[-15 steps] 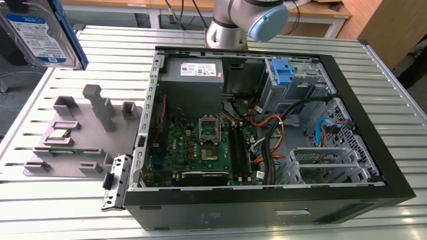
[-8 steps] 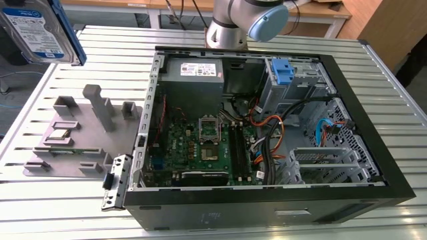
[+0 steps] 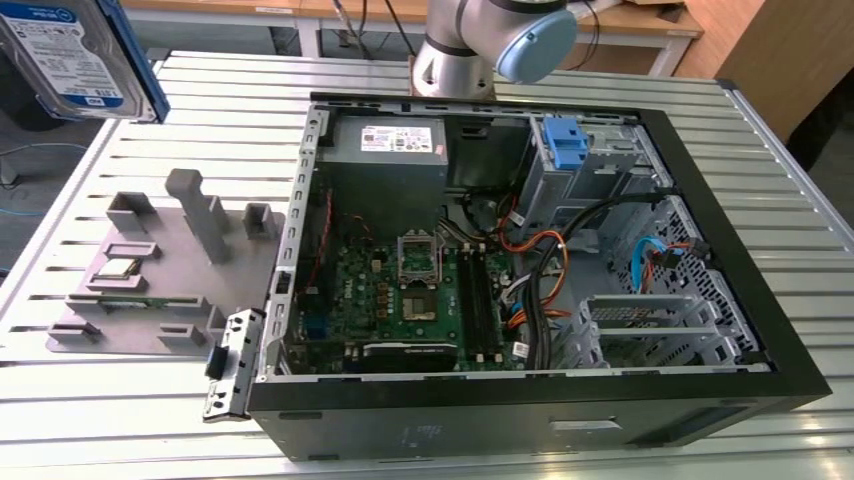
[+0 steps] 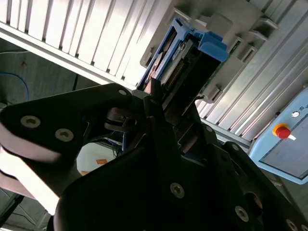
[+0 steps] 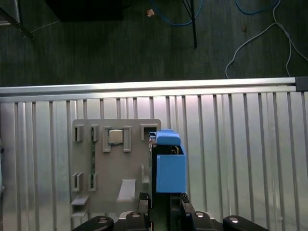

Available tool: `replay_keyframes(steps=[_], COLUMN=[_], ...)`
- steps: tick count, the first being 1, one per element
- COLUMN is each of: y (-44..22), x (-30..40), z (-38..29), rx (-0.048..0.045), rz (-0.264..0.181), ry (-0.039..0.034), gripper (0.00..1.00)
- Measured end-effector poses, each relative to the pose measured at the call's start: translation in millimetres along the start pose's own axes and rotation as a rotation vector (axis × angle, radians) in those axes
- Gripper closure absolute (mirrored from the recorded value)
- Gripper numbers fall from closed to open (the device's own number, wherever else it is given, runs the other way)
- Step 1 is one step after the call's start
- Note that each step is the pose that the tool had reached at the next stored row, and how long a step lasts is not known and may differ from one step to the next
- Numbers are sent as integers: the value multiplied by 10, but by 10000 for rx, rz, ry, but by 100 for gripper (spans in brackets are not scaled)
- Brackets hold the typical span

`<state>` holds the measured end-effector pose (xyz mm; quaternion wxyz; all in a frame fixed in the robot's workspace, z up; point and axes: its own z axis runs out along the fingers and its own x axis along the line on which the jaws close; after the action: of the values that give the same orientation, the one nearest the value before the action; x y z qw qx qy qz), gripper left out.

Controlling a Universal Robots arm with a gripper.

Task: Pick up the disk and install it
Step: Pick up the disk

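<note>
**Current state.** The gripper [image 5: 166, 204] carries the disk [image 5: 168, 166] by one end. In the second wrist view the fingers [image 4: 156, 120] are pinched on opposite sides of the drive, with its blue side rails [image 4: 211, 48] projecting beyond them. In the exterior view the disk [image 3: 67, 55] hangs high at the exterior view's left, label outward. It is well above the slatted table [image 3: 80, 430] and well apart from the open computer case [image 3: 467, 430]. In the first wrist view it sits over one edge of the grey fixture plate [image 5: 110, 163]. We judge that it is clear of the plate's slots.

**Step in hand.** We judge this to be the transfer of the gripped disk; installation is not yet done.

**Procedure notes.**
1. We hold the clamping force constant. The grip is at one end only, so the free end can act as a lever if the arm [image 3: 487, 40] jerks.
2. We move smoothly and keep the drive's attitude fixed, so that it does not creep between the pads.
3. We carry the disk high enough to pass the case's rim.
4. We watch the orange and black cables [image 3: 547, 250] beside the drive cage [image 3: 587, 170]; they could snag a rail.
5. We treat the blue bracket [image 3: 566, 140] in the cage as the alignment reference. We cannot tell from these views whether a bay stands free.
</note>
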<state>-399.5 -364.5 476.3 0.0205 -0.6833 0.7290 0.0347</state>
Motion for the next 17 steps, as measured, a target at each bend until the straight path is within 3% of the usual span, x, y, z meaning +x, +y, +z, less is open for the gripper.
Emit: replay_keyframes(steps=[10, 17], y=[1, 2], x=[-3, -8], z=[-37, -106], rx=[-1, 0], rz=[0, 0], ry=[-2, -2], gripper=[65, 65])
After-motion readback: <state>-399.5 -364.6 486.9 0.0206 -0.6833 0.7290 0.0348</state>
